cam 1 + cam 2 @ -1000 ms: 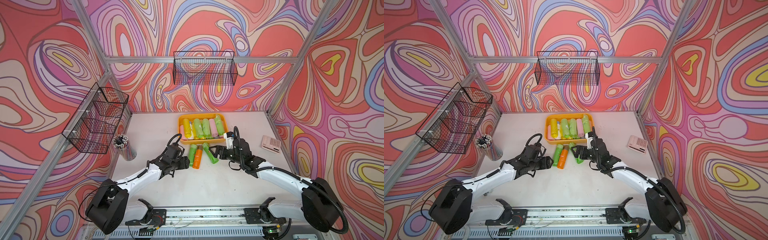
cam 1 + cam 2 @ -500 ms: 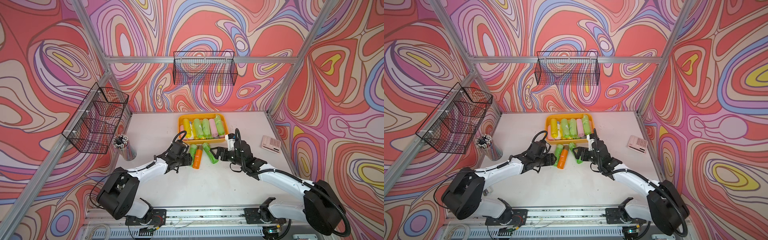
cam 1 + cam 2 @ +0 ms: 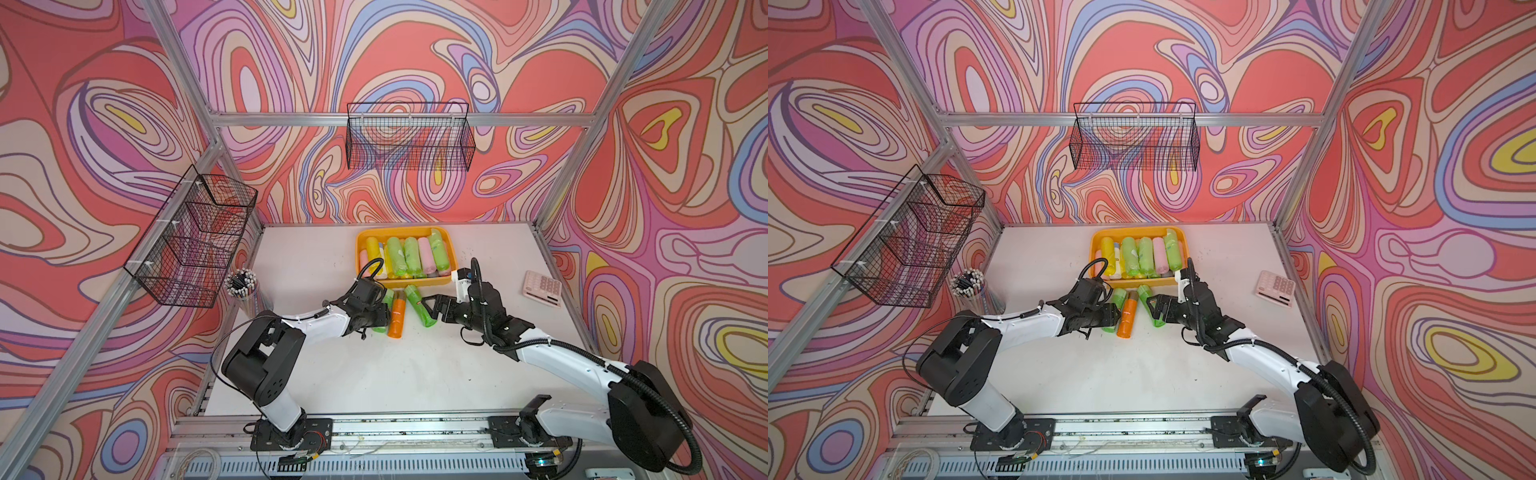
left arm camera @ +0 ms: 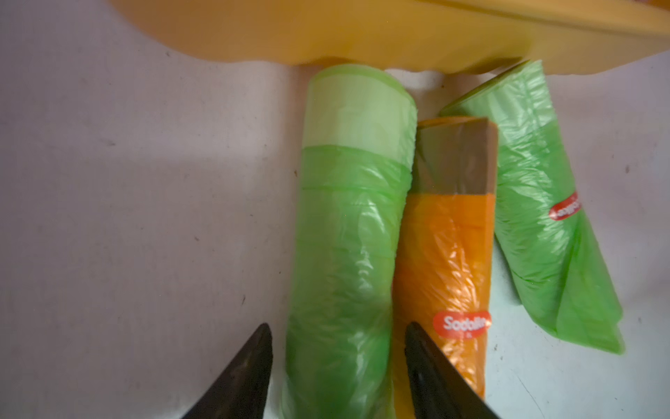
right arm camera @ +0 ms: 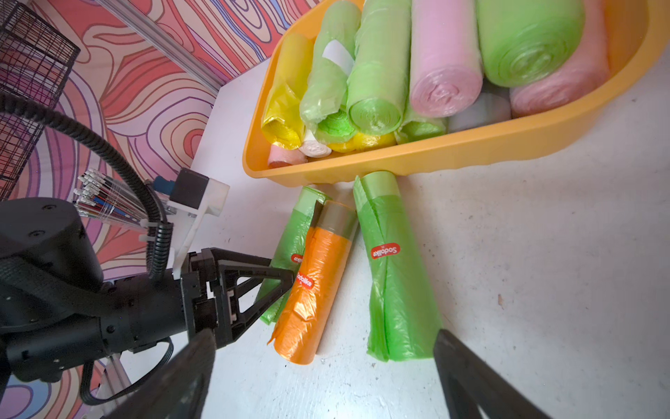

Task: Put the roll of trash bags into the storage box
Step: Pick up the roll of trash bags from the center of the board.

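Starting at the left pincer (image 4: 337, 326): spread, straddling the near end of a green roll of trash bags (image 4: 344, 254), one finger tucked between it and the orange roll (image 4: 449, 261), a sliver of table (image 4: 127, 217) showing beside the other finger, so not pinching anything. Over to the right pincer (image 5: 322, 335): spread wide, holding nothing, sitting at the near end of a second green roll (image 5: 395, 272). Counting three rolls out on the table, then: two green, one orange, lying side by side just in front of the storage box (image 5: 435, 152), none of them inside it, both greens with their far ends right up by its front wall, the orange pressed against the first green. Looking into the box: five rolls across the top layer in both top views (one yellow, three green, one pink), plus more tucked underneath, too hidden to count properly. Further out: one pink calculator (image 3: 542, 287) well off on the right arm's side, one clear cup of pens (image 3: 245, 291) by the left wall, and two black wire baskets, namely a back-wall basket (image 3: 409, 141) and a left-wall basket (image 3: 195, 237).
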Action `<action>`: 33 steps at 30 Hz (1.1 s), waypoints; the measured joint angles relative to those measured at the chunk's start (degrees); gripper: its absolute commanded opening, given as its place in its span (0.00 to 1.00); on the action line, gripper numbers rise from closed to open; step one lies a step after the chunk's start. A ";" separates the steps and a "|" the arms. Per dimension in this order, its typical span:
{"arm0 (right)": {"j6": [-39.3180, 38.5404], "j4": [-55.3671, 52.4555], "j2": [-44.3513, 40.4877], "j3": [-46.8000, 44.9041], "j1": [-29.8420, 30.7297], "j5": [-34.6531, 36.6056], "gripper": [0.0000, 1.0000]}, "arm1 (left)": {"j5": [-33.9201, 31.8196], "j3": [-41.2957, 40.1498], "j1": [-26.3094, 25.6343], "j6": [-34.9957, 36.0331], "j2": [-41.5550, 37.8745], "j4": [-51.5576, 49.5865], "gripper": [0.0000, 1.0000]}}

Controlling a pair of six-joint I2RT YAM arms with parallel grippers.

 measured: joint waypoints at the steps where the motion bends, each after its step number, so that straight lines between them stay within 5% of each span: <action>1: 0.00 -0.04 0.00 0.00 0.00 0.13 0.96 | -0.48 0.00 -0.26 0.17 0.31 0.15 0.60; 8: 0.00 -0.07 0.00 0.00 0.00 0.57 0.96 | -3.89 1.68 -2.38 0.90 2.97 0.35 0.59; 17: 0.04 -0.31 0.02 0.00 0.00 0.70 0.96 | -5.92 2.73 -2.84 0.98 4.42 1.03 0.39; 25: 0.24 -0.24 0.79 0.13 0.00 0.68 0.96 | -6.97 2.69 -3.43 1.03 4.28 0.98 0.32; 28: 0.39 -0.28 1.86 0.42 0.00 0.66 0.96 | -7.15 1.81 -3.50 1.03 3.10 0.90 0.17; 33: 0.74 -0.26 2.51 0.61 0.00 0.63 0.96 | -7.19 1.05 -3.65 1.03 0.37 -0.17 0.14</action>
